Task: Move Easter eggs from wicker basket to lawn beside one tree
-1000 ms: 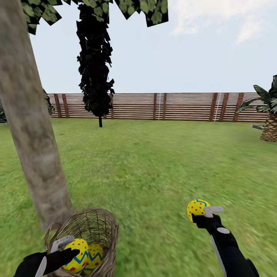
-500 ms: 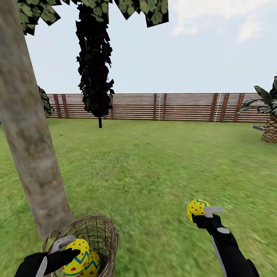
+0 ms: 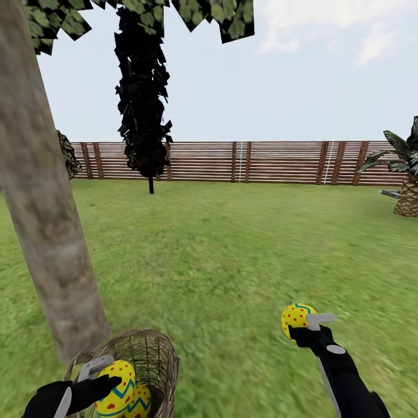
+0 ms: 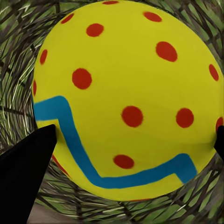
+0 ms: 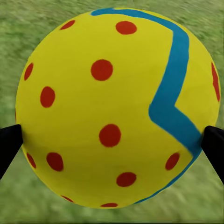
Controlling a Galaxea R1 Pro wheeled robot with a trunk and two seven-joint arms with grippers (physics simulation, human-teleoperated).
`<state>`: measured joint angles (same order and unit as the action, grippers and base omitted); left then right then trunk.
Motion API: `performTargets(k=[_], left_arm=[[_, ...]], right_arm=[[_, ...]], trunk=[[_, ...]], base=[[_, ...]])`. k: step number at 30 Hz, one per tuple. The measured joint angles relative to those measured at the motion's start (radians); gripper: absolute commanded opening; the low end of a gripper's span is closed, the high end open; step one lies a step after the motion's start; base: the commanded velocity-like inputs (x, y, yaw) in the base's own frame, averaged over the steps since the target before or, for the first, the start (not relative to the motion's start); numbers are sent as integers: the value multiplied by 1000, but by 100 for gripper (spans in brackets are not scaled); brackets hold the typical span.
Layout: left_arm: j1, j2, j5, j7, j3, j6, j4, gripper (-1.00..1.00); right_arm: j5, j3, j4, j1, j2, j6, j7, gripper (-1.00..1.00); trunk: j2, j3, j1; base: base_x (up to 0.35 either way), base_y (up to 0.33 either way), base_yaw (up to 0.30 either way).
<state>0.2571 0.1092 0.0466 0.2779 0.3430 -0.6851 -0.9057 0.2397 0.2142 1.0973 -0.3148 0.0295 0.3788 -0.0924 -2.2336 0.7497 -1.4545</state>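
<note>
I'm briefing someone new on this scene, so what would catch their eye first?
Two bright yellow eggs, each held in a gripper: the right gripper holds one egg over the lawn, the left gripper holds another in the wicker basket. Close at the left rises the thick grey-tan tree trunk.

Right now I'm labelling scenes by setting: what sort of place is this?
A simulated fenced garden, it seems: wide green grass lawn, brown horizontal-slat wooden fence, and a thick grey-tan tree trunk beside a brown wicker basket.
</note>
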Motion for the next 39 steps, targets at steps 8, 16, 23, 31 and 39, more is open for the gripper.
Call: performTargets(k=[8,16,23,31,39], left_arm=[[0,0,-1,0,0,0,0,-100],[0,-20,-5,-2,-1,0,18,-100],[0,-35,-7,-4,-3,26,27,-100],[0,-34,-4,-2,0,66,45,-100],[0,-35,-5,-2,-2,66,45,-100]], right_arm=[[-1,-9,-2,1,1,1,2,-100],[-1,-9,1,0,2,1,2,-100],[-1,-9,2,1,2,3,1,-100],[0,-9,-2,0,2,3,3,-100],[0,-10,-3,0,1,1,3,-100]], trunk=[[56,-25,31],[112,-51,61],[161,-73,88],[217,-98,119],[273,-128,150]], base=[[0,0,1],[-1,-1,124],[-111,-140,1],[-1,-2,0],[0,0,146]])
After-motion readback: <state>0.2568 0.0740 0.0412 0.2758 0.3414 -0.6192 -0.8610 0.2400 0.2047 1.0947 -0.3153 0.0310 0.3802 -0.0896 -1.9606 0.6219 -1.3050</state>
